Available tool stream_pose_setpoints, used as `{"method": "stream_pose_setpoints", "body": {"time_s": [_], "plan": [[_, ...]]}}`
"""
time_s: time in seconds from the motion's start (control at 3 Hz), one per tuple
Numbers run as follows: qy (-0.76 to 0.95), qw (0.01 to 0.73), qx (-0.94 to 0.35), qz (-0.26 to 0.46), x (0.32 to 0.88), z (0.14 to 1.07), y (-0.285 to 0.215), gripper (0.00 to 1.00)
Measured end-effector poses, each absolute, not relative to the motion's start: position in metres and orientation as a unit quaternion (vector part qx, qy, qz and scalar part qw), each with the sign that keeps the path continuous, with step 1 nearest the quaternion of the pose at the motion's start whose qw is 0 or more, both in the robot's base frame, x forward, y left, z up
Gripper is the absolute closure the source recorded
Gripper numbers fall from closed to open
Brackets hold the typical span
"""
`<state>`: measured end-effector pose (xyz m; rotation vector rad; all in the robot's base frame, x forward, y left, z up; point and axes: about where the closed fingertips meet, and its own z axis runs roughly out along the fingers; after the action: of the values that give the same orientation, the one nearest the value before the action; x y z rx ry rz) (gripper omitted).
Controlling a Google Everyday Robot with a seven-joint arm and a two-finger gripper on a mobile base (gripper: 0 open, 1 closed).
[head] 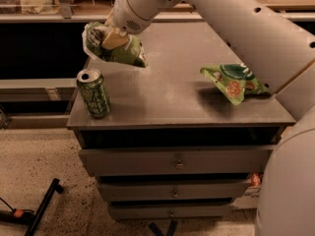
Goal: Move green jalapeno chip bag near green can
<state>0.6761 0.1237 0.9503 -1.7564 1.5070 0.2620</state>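
Green jalapeno chip bag held aloft by hand near green can.

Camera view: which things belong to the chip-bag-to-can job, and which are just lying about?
Job: green jalapeno chip bag, held above the cabinet top by the gripper; green can, upright at its front-left corner.
Lying about: lime-green chip bag on the right; black bar on the floor.

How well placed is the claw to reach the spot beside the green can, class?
Probably yes: the claw, opening around the green jalapeno chip bag, hangs just above and behind the green can, with nothing between.
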Motion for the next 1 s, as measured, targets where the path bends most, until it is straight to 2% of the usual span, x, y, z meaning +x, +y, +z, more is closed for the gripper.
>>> {"method": "stream_pose_setpoints", "body": {"time_s": [0.67,1.0], "plan": [[0.597,0.391,-0.693,0.1,0.6725,0.9489,0.1312,0.18],[0.597,0.389,-0.695,0.101,0.672,0.947,0.1334,0.0]]}}
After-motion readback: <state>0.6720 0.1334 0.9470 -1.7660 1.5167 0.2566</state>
